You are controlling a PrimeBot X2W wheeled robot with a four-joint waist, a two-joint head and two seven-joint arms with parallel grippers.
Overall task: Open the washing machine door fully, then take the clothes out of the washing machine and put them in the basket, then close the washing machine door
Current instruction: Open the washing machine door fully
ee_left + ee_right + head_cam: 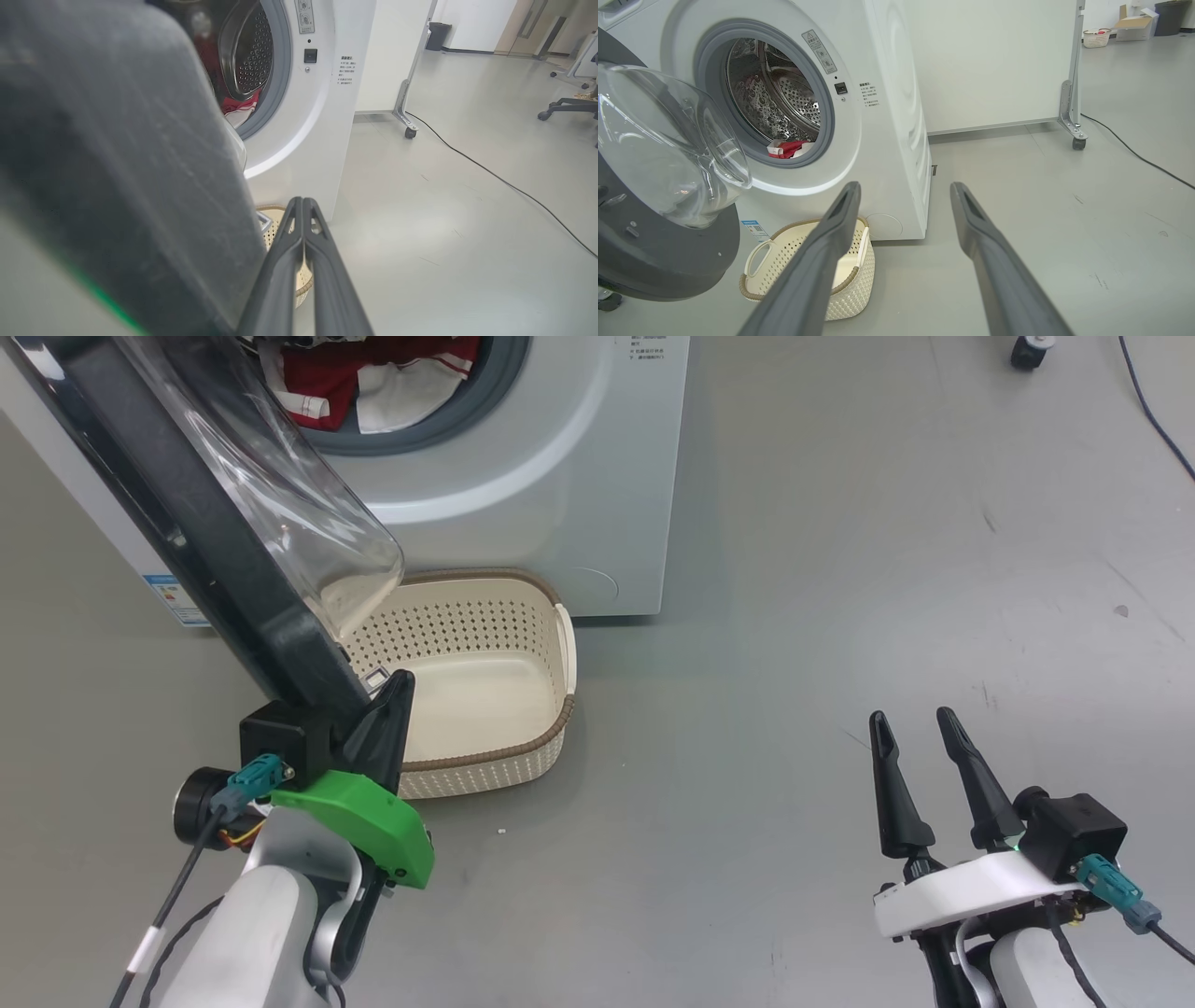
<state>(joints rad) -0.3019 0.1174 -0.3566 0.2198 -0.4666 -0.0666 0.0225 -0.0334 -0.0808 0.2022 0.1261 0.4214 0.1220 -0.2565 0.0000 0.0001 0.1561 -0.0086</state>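
Grey floor [840, 569], smooth, faint scuffs. White washing machine [579, 476] stands far left. Cream basket [485, 775], empty, on floor just before machine's front. Tiny white speck [502, 830] near basket's near side. Black cable [1141, 159] trails far right. Dark caster [1030, 350] far right.

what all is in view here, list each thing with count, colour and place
washing machine: one, white, at the back, opening uncovered
washing machine door: one, black rim with clear glass bowl, swung open on the left
clothes: at least two pieces, red and white, inside the drum
basket: one, cream with brown rim, on the floor before the machine, nothing in it
partition: one, white on a wheeled frame, beside the machine
cable: one, black, across the grey floor
bin: one, dark, far back
left fingers: two, dark, shut together by the door's lower edge
right fingers: two, dark, spread apart over bare floor
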